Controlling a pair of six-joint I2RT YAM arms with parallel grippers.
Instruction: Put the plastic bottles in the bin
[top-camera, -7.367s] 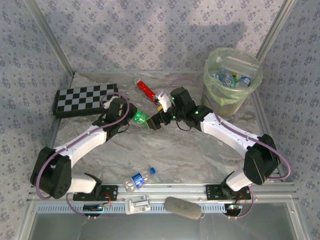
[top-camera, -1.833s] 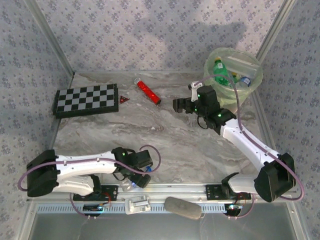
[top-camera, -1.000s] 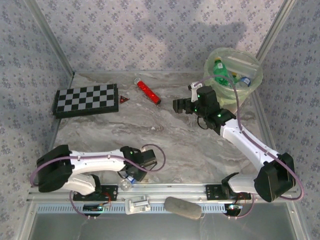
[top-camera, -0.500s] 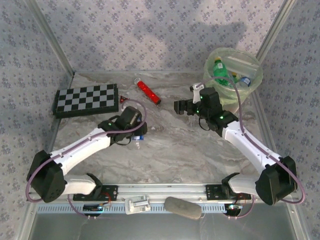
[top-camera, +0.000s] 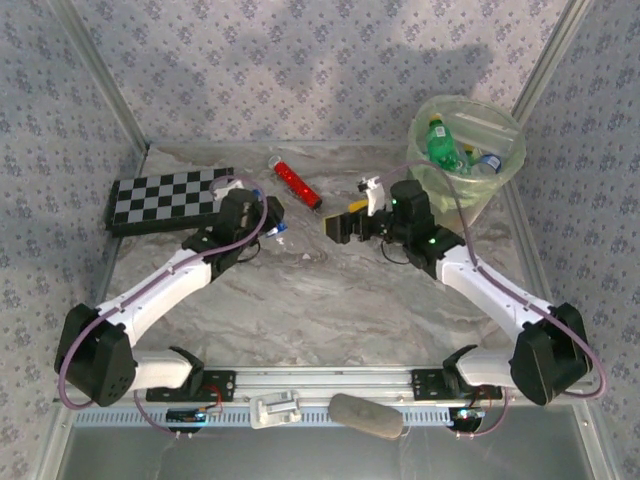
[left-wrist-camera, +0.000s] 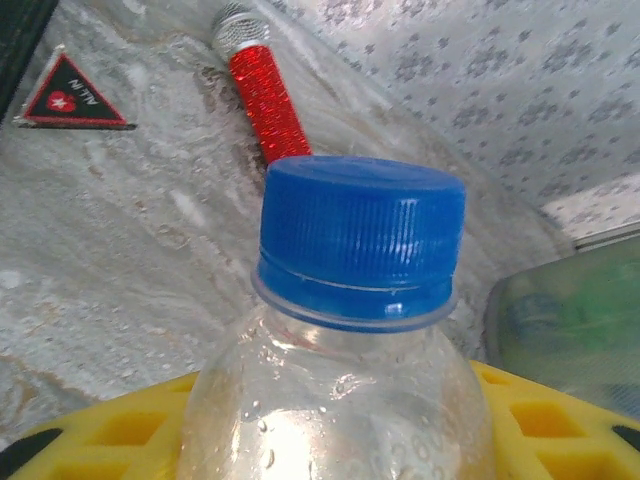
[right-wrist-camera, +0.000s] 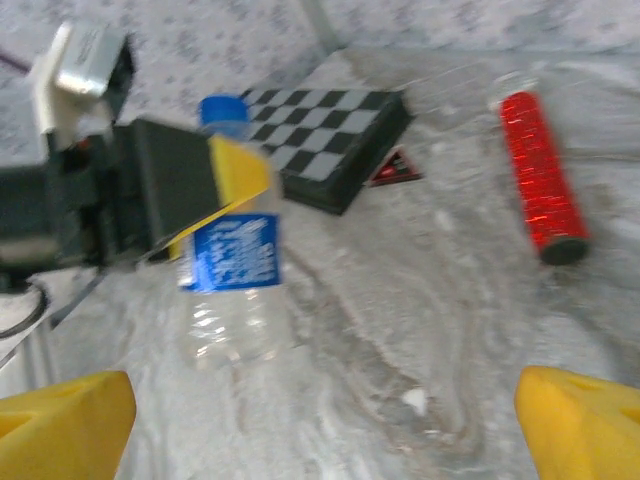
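Left pincer (top-camera: 272, 226) grips a clear bottle (right-wrist-camera: 232, 270) with a blue cap and blue label, holding it above the marbled surface (top-camera: 330, 300), near the chequered board (top-camera: 170, 197) and the red tube (top-camera: 297, 185). Right pincer (top-camera: 338, 224) gapes wide and empty, facing that bottle. The bin (top-camera: 490, 185) stands in the far right corner and already holds several bottles, among them a green-tinted bottle (top-camera: 438, 140). The task looks nearly done, with this bottle apparently the last. The bin's contents are too blurred through the liner to count. The left wrist view cuts off the bottle's body.
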